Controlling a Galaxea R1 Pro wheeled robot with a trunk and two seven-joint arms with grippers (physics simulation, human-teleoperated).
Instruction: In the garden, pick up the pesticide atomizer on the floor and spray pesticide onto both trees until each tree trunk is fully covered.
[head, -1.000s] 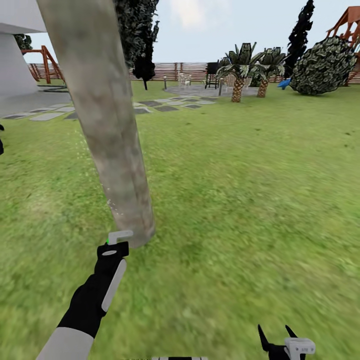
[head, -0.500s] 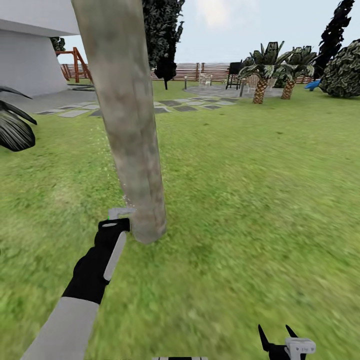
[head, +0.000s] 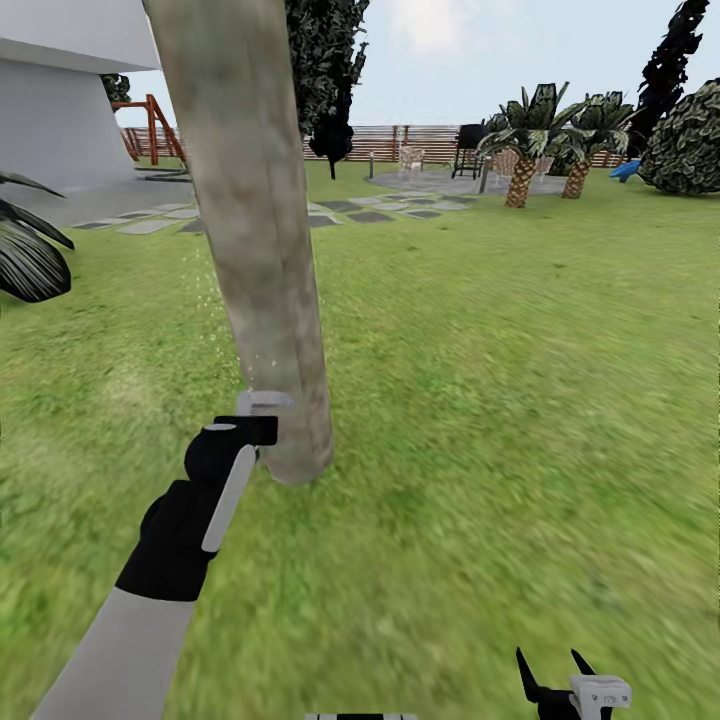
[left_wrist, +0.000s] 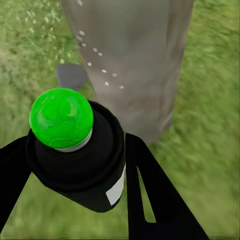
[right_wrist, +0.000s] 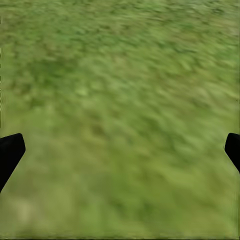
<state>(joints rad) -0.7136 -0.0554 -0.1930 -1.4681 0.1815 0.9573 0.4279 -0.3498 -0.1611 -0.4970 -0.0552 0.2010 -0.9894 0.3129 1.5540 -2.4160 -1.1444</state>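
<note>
Left gripper (left_wrist: 75, 165): fingers closed around the pesticide atomizer (left_wrist: 75, 150), just beside the tree trunk (head: 255, 230) base.
Left wrist view: green cap, pale droplets speckling the trunk.
Right gripper (head: 553, 675): spread wide, empty, above the floor (right_wrist: 120, 100), well apart from the trunk.
Beyond trunk: stepping stones (head: 350, 210), fence (head: 420, 140).

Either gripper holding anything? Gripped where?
Left gripper holds the pesticide atomizer by its dark body, below the green cap. Right gripper is open over grass, empty.

No readable text anywhere. The pesticide atomizer (left_wrist: 75, 150) carries a blank white label; small marking on the right gripper (head: 553, 675) is illegible.
</note>
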